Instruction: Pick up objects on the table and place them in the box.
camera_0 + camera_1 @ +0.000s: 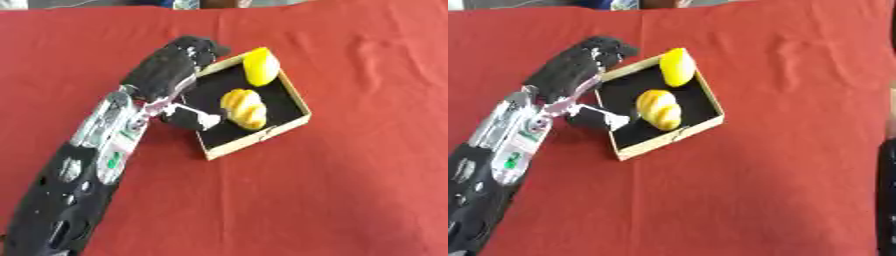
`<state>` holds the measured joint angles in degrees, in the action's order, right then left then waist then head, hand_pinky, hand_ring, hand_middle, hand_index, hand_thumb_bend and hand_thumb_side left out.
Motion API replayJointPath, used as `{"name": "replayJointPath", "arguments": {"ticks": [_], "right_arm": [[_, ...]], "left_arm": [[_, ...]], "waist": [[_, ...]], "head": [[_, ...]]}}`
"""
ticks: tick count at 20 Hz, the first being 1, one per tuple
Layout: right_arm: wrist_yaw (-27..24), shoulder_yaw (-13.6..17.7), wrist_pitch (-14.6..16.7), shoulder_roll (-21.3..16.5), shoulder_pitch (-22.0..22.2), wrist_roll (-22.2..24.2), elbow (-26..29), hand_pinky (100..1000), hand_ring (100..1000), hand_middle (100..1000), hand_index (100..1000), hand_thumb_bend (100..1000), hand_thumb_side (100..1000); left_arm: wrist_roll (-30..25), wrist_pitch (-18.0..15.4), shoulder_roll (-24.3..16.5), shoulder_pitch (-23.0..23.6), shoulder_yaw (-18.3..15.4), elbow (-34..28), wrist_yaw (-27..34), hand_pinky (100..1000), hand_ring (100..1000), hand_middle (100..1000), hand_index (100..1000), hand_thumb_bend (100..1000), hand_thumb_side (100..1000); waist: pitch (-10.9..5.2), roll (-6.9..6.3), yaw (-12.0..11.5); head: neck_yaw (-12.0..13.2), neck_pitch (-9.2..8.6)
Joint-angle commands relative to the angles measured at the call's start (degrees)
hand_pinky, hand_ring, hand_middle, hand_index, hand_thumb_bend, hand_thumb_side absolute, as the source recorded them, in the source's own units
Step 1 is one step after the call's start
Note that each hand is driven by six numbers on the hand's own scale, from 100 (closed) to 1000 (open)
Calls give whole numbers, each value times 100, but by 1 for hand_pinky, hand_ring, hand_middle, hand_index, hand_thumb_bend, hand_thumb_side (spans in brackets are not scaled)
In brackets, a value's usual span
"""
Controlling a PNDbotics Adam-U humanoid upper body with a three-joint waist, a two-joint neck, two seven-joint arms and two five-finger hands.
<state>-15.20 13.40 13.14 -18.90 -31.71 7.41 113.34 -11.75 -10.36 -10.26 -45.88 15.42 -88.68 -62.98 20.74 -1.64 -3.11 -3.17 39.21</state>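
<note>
Left eye view shows one box on the red tablecloth. It is a flat box with tan walls and a black floor, and it sits turned a bit, with one corner pointing up and away from me. I count two yellow things in the box. One is a smooth yellow fruit that looks like a lemon; it leans on the far wall near the top corner. The other is a bumpy yellow piece with ridges, lying on the black floor near the middle. The two are close but they do not touch. I see one arm at work, my left arm. It comes in from the lower left and goes up across the cloth to the left side of the box. My left hand lies over the left wall of the box, with its black fingers stretched out toward the top corner. My thumb pokes out sideways into the box, and its tip is just beside the bumpy piece. My fingers are spread and hold nothing. At the right edge of the right eye view a dark strip shows; I cannot tell what it is.
</note>
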Motion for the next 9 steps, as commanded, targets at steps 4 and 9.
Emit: {"name": "replayJointPath", "arguments": {"ticks": [4,9], "right_arm": [[7,53,20,-135,-93,-70,125,898,958,777,867,100,669],[59,56,98,-248,-170,-135,125,896,953,776,866,100,664]], "left_arm": [[633,636,-546,24,-694,-1606,1945,847,813,743,876,100,447],[1858,1179,-1265,599,-1505,-2514,4095,805,762,692,846,100,558]], "waist": [[-160,30,-31],[-110,88,-136]], "head": [[-116,-33],[-289,-161]]}}
